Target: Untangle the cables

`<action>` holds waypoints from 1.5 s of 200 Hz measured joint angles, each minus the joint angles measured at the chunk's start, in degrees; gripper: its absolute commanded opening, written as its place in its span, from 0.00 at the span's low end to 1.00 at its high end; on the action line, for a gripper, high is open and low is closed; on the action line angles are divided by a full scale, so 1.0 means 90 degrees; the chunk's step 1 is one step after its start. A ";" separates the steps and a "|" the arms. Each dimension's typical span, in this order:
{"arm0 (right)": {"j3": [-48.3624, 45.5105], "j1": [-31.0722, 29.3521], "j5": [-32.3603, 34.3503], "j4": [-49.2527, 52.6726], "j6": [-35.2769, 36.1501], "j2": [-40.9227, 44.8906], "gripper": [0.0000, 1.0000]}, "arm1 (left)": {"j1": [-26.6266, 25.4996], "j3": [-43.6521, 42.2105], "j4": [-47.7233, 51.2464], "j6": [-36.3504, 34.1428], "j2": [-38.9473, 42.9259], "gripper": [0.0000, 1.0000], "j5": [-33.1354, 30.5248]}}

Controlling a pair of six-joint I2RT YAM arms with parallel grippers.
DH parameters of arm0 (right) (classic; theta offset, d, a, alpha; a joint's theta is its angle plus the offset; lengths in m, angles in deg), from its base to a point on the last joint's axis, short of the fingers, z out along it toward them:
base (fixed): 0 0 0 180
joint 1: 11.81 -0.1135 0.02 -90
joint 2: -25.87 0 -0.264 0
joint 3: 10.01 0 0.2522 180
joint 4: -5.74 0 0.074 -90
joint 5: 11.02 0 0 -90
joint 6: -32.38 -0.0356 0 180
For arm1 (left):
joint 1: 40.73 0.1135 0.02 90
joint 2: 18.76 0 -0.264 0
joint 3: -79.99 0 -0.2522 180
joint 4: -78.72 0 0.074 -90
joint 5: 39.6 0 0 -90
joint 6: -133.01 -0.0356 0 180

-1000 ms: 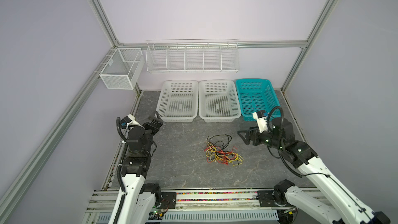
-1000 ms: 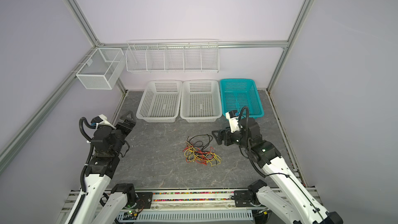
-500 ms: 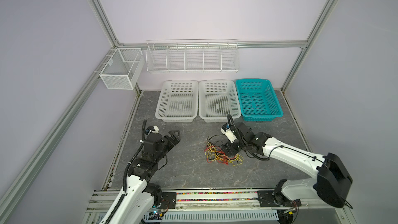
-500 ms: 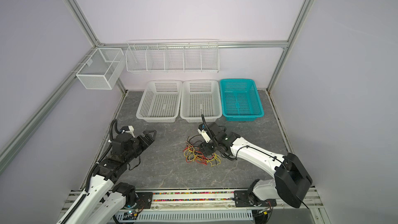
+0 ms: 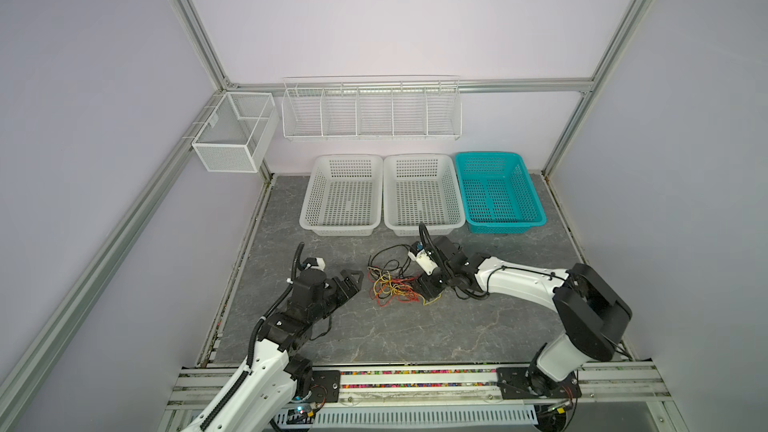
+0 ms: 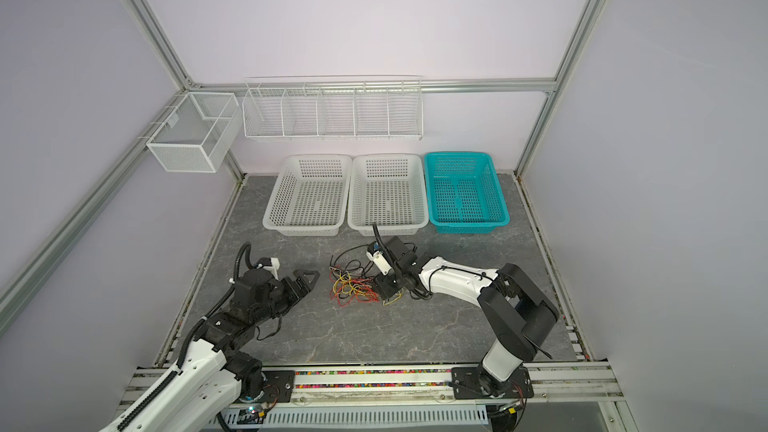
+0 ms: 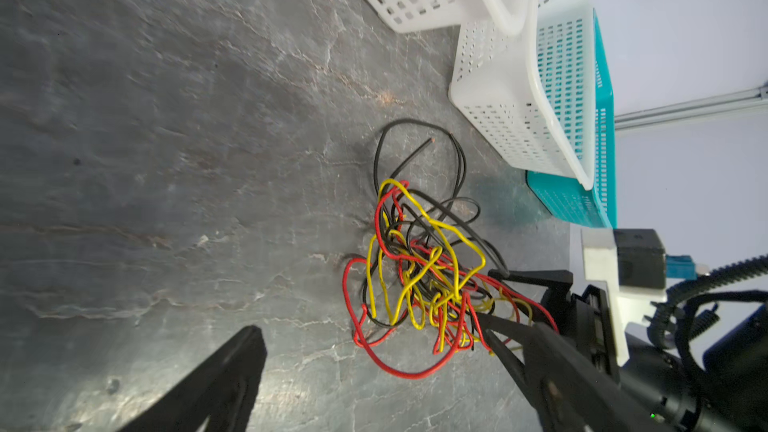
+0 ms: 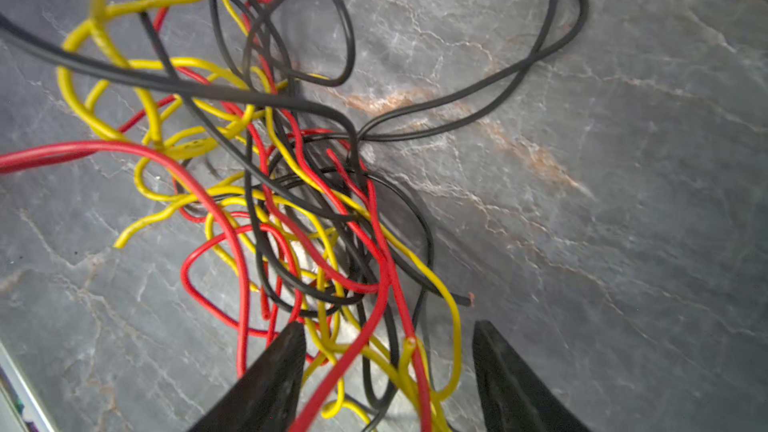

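Left arm (image 5: 266,371): extended forward and low, wrist roughly level, left gripper (image 5: 351,284) aimed toward the middle with jaws spread wide and empty. Right arm (image 5: 519,282): elbow raised at the right, white forearm stretched leftward, right gripper (image 8: 386,342) angled downward, its 2 fingers (image 8: 282,367) parted with a clear gap.

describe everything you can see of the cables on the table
The cables are thin red, yellow and black wires, plastic-coated by the look, tangled into one loose pile lying on the grey table in front of the white baskets. Black loops trail toward the baskets; one black end shows bare copper. The right gripper sits at the pile's edge, jaws apart around several strands.
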 measured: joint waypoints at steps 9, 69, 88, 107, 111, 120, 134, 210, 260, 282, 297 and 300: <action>-0.0041 -0.0068 -0.0017 -0.0080 0.0002 0.0051 0.68 | -0.0027 -0.0090 0.0005 0.0007 0.0044 0.98 0.0036; 0.0461 -0.0459 0.0578 0.0461 0.0051 0.1132 0.79 | -0.0029 -0.0165 0.0668 -0.0070 0.0865 0.98 0.0000; 0.1061 -0.0743 0.0996 0.0784 0.0197 0.0916 0.79 | -0.0029 -0.0165 0.0869 -0.0075 0.1154 0.98 -0.0063; 0.1520 -0.1095 0.1258 0.0971 0.0359 0.0423 0.78 | -0.0029 -0.0165 0.1027 -0.0073 0.1316 0.98 -0.0090; 0.1579 -0.1156 0.1290 0.0998 0.0386 0.0301 0.78 | -0.0029 -0.0165 0.1054 -0.0073 0.1336 0.98 -0.0092; 0.1639 -0.1256 0.1324 0.1018 0.0437 0.0046 0.78 | -0.0029 -0.0165 0.1086 -0.0073 0.1343 0.98 -0.0095; 0.1647 -0.1307 0.1367 0.1042 0.0522 -0.0342 0.77 | -0.0029 -0.0165 0.1117 -0.0075 0.1324 0.98 -0.0092; 0.1763 -0.1292 0.1270 0.0583 0.0695 -0.1617 0.37 | -0.0029 -0.0165 0.1117 -0.0080 0.1069 0.98 0.0027; 0.1511 -0.1120 0.0629 0.0092 0.0617 -0.1477 0.10 | -0.0029 -0.0457 0.0663 -0.0012 0.1069 0.98 0.0313; 0.0962 -0.0920 -0.0107 -0.0202 0.0508 -0.0959 0.07 | -0.0029 -0.0712 0.0214 0.0165 0.1069 0.98 0.0588; 0.0539 -0.0702 -0.0709 -0.0420 0.0350 -0.0471 0.07 | -0.0029 -0.0848 -0.0146 0.0311 0.1073 0.98 0.0809; 0.0457 -0.0639 -0.0852 -0.0471 0.0313 -0.0355 0.07 | -0.0029 -0.0877 -0.0231 0.0333 0.1081 0.98 0.0845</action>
